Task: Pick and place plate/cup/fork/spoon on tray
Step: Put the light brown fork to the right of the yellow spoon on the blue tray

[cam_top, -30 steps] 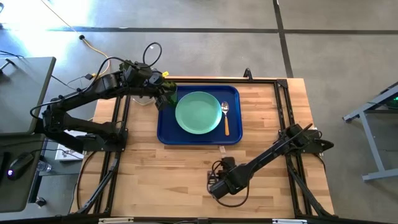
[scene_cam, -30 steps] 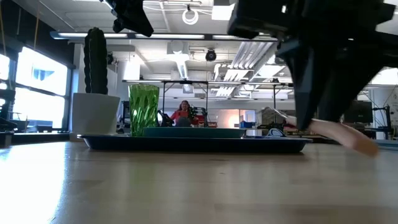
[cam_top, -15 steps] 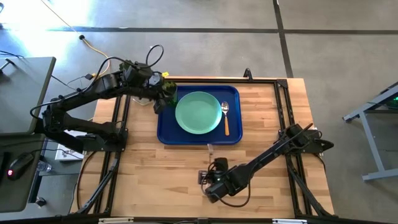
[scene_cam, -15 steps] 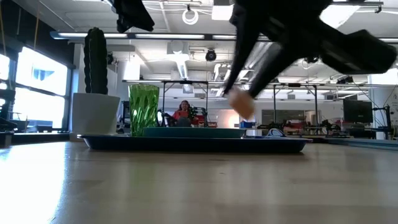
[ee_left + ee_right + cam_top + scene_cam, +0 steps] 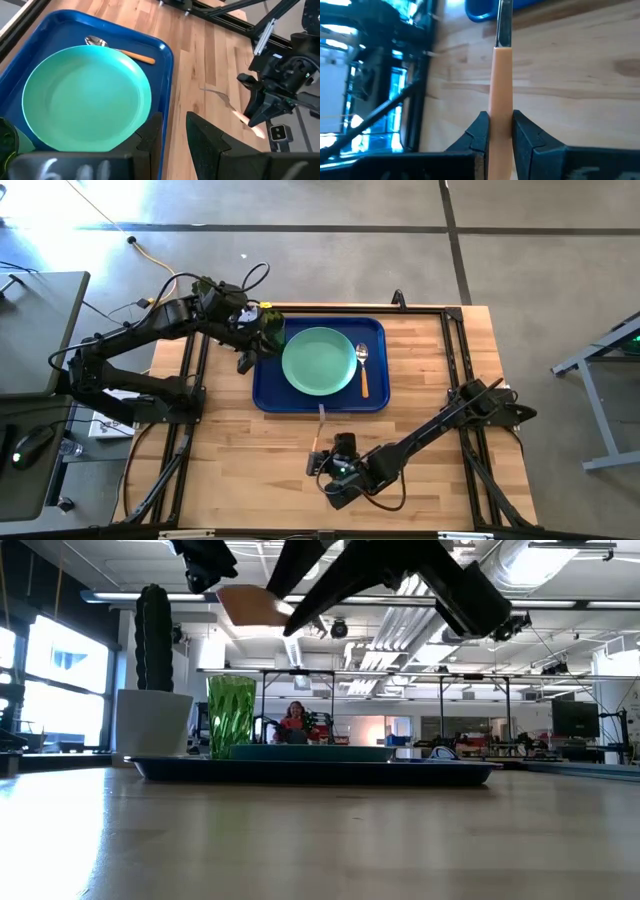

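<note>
Right gripper [image 5: 498, 131]: jaws closed on the fork [image 5: 319, 423], a small piece with silver metal tines and a slim pinkish-orange handle. It is held clear of the pale wooden tabletop [image 5: 430, 380], just beside the near edge of the large dark blue rectangular tray [image 5: 266, 395] with its raised rim.

In the high view the fork's long axis runs roughly from gripper to tray, slightly slanted. The handle end is in the jaws; the tines point toward the tray's near rim. In the right wrist view the handle stands straight out between the fingers, with the metal shaft aimed at the tray corner.

Already on the tray:
- round flat mint-green plate [image 5: 319, 361], about central
- small spoon [image 5: 363, 370] with silver bowl and tan-orange handle, beside the plate, bowl toward the far rim
- small translucent green tumbler [image 5: 231, 716], at the corner by the left arm

Left gripper [image 5: 171, 134]: held over the tray's edge by the tumbler, jaws slightly parted, nothing between them.

Step in hand, as judged: carrying the fork to the tray. To be done well, the tines should be lifted clear over the raised rim. A bare strip of blue should be chosen, free of plate and spoon. The fork should be lowered nearly flat before release, so that it does not bounce or slide under the plate's edge.
</note>
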`<state>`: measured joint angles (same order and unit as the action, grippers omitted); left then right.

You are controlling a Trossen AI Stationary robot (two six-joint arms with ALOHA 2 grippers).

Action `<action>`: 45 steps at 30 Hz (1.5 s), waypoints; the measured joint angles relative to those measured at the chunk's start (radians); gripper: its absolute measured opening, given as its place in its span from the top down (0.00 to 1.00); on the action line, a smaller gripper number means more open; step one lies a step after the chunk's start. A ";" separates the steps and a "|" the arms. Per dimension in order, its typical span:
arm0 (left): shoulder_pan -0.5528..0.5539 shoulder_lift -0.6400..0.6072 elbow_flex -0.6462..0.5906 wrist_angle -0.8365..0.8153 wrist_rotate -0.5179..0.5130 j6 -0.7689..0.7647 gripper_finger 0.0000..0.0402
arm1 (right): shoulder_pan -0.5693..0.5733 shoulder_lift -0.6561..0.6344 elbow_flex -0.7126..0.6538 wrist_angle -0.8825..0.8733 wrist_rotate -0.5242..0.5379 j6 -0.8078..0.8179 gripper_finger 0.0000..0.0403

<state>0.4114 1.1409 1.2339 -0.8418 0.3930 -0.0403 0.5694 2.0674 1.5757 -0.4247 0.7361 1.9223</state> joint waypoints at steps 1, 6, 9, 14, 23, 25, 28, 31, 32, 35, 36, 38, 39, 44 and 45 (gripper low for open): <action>0.000 0.000 0.000 -0.002 0.002 0.000 0.81 | 0.000 0.000 0.000 0.009 0.014 -0.003 0.93; 0.000 0.000 0.000 -0.004 0.002 0.000 0.81 | 0.000 0.000 0.000 0.026 0.048 -0.009 0.93; 0.000 0.000 0.000 -0.004 0.002 0.000 0.81 | 0.000 0.000 0.000 0.048 0.062 -0.020 0.93; 0.000 0.000 0.000 -0.004 0.008 0.000 0.81 | -0.002 -0.001 0.000 0.085 0.095 -0.046 0.93; -0.002 0.000 0.000 -0.004 0.216 0.025 0.81 | -0.033 -0.006 0.000 0.220 0.099 -0.230 0.93; -0.002 0.000 0.000 -0.002 0.226 0.027 0.81 | -0.040 -0.017 0.000 0.239 0.104 -0.282 0.93; -0.003 0.000 0.000 0.001 0.227 0.046 0.81 | -0.049 -0.040 0.000 0.274 0.123 -0.380 0.93; -0.003 0.000 0.000 0.002 0.230 0.061 0.79 | -0.060 -0.061 0.001 0.321 0.121 -0.472 0.93; -0.003 0.000 0.000 0.003 0.236 0.069 0.78 | -0.064 -0.066 0.001 0.342 0.121 -0.502 0.93; -0.012 0.000 0.000 0.010 0.278 0.100 0.74 | -0.075 -0.080 0.001 0.396 0.112 -0.592 0.93; -0.018 0.000 0.000 0.015 0.290 0.106 0.72 | -0.079 -0.085 0.001 0.420 0.099 -0.620 0.93; -0.032 0.000 0.000 0.037 0.307 0.119 0.69 | -0.087 -0.094 0.001 0.452 0.082 -0.680 0.93; -0.040 0.000 0.000 0.050 0.317 0.122 0.67 | -0.090 -0.095 0.001 0.487 0.070 -0.712 0.93; -0.074 -0.001 0.000 0.122 0.388 0.124 0.61 | -0.111 -0.100 0.001 0.635 -0.017 -0.875 0.93; -0.081 -0.001 0.000 0.135 0.398 0.123 0.61 | -0.114 -0.100 0.001 0.670 -0.034 -0.906 0.93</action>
<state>0.3306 1.1400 1.2339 -0.7068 0.7913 0.0830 0.4555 1.9675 1.5768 0.2449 0.7021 1.0160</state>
